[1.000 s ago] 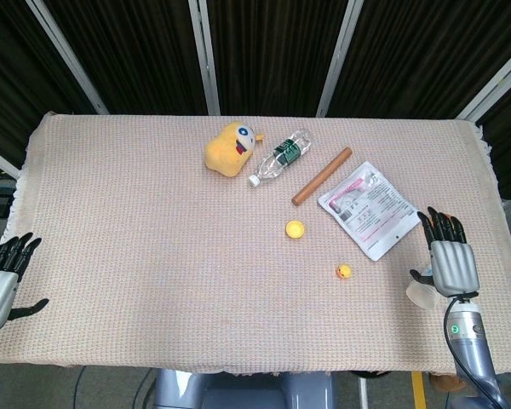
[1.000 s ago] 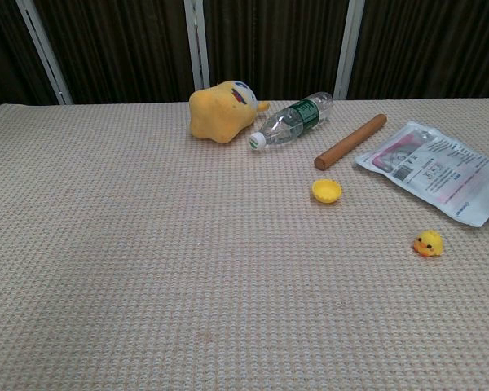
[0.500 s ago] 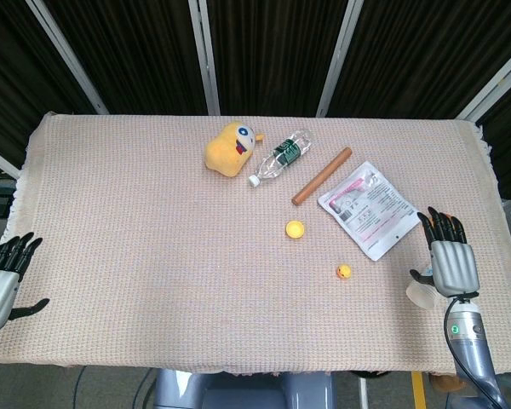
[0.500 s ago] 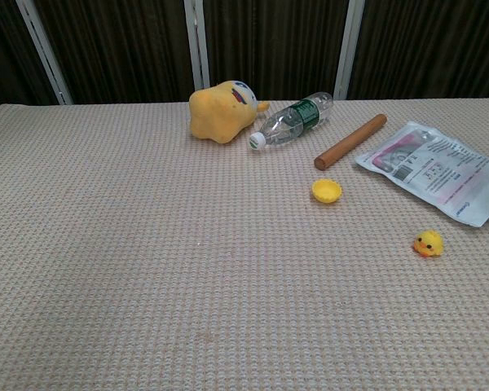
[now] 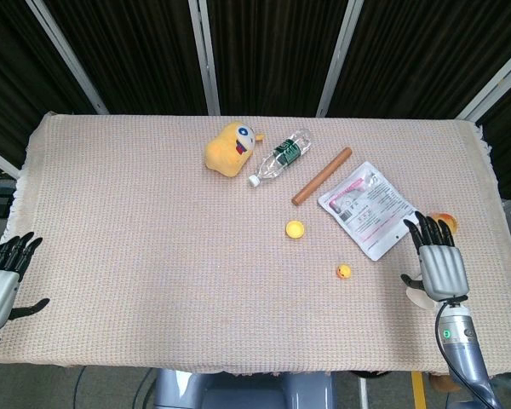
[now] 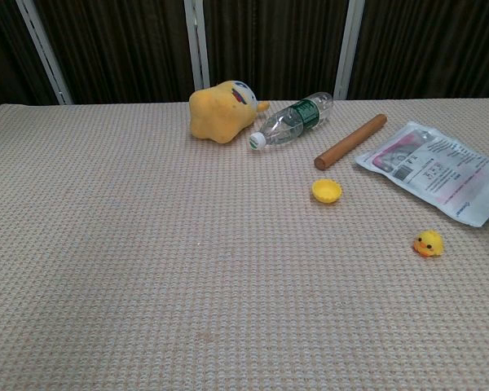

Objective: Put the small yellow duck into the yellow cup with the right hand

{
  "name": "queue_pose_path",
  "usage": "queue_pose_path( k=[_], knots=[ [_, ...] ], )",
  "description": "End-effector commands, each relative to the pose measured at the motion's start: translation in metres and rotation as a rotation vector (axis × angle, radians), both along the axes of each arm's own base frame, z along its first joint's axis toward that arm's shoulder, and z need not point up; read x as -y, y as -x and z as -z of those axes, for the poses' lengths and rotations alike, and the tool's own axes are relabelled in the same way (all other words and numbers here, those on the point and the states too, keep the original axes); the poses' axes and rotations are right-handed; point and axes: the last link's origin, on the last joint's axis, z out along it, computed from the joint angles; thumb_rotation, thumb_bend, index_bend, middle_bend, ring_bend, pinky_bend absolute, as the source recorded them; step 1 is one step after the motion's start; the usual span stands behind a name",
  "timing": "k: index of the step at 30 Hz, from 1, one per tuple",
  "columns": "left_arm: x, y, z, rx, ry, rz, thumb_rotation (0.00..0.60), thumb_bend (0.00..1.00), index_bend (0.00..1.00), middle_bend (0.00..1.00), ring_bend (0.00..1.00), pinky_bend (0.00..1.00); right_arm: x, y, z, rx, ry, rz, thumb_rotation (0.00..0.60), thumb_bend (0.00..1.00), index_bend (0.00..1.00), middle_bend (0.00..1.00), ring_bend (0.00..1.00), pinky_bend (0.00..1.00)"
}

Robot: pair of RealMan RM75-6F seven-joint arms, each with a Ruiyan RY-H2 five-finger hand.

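Note:
The small yellow duck (image 5: 344, 272) (image 6: 428, 243) stands on the woven cloth at the right of the table. A small yellow cup (image 5: 295, 228) (image 6: 327, 190) sits open-side up to the duck's upper left. My right hand (image 5: 434, 260) hovers at the table's right edge, fingers apart and holding nothing, a short way right of the duck. My left hand (image 5: 0, 277) hangs open off the table's left edge. Neither hand shows in the chest view.
A yellow plush toy (image 5: 230, 147), a clear plastic bottle (image 5: 279, 156), a brown wooden rod (image 5: 322, 175) and a white printed pouch (image 5: 366, 207) lie across the back right. A small orange thing (image 5: 444, 221) shows beyond the right hand's fingertips.
My right hand has shifted slightly left toward the table, uncovering a small orange thing behind it. The left hand and the objects have not moved.

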Motion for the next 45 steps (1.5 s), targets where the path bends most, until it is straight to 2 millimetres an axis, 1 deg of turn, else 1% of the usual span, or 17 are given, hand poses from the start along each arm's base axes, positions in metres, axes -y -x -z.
queue_pose_path(
  k=[1, 4, 6, 12, 18, 26, 32, 36, 45],
  knots=[
    [0.0, 0.0, 0.0, 0.0, -0.001, -0.001, 0.6, 0.0, 0.0, 0.0, 0.0, 0.11, -0.001, -0.003, 0.005, 0.028, -0.017, 0.007, 0.6, 0.0, 0.17, 0.0, 0.0, 0.0],
    [-0.001, 0.0, -0.001, -0.002, -0.009, 0.003, 0.6, 0.0, 0.0, 0.0, 0.0, 0.11, 0.0, -0.012, 0.012, 0.051, -0.044, -0.002, 0.6, 0.0, 0.23, 0.0, 0.0, 0.0],
    [-0.001, 0.0, -0.001, -0.003, -0.009, 0.004, 0.6, 0.0, 0.0, 0.0, 0.0, 0.11, 0.001, -0.016, 0.016, 0.044, -0.056, -0.013, 0.6, 0.0, 0.25, 0.0, 0.0, 0.0],
    [0.0, -0.001, -0.001, -0.01, -0.011, 0.011, 0.6, 0.0, 0.0, 0.0, 0.0, 0.11, 0.009, -0.031, 0.048, 0.069, -0.12, 0.002, 0.6, 0.01, 0.27, 0.0, 0.0, 0.0],
    [0.0, 0.0, -0.001, 0.002, -0.011, 0.008, 0.6, 0.0, 0.0, 0.0, 0.0, 0.11, 0.023, -0.036, 0.08, 0.095, -0.167, 0.061, 0.6, 0.06, 0.27, 0.0, 0.0, 0.0],
    [-0.001, -0.001, 0.0, 0.001, -0.007, 0.021, 0.6, 0.0, 0.0, 0.0, 0.0, 0.11, 0.031, -0.042, 0.109, 0.102, -0.2, 0.094, 0.6, 0.1, 0.3, 0.0, 0.0, 0.0],
    [-0.001, -0.001, 0.0, 0.005, -0.005, 0.02, 0.6, 0.0, 0.0, 0.0, 0.0, 0.11, 0.032, -0.04, 0.117, 0.106, -0.199, 0.1, 0.6, 0.14, 0.33, 0.0, 0.0, 0.0],
    [-0.001, -0.001, 0.0, 0.005, -0.004, 0.02, 0.6, 0.0, 0.0, 0.0, 0.0, 0.11, 0.032, -0.036, 0.117, 0.11, -0.196, 0.109, 0.6, 0.15, 0.37, 0.0, 0.0, 0.0],
    [-0.001, -0.001, 0.0, 0.006, -0.003, 0.014, 0.6, 0.0, 0.0, 0.0, 0.0, 0.11, 0.032, -0.024, 0.116, 0.11, -0.196, 0.134, 0.6, 0.16, 0.38, 0.0, 0.0, 0.0]
  ],
)
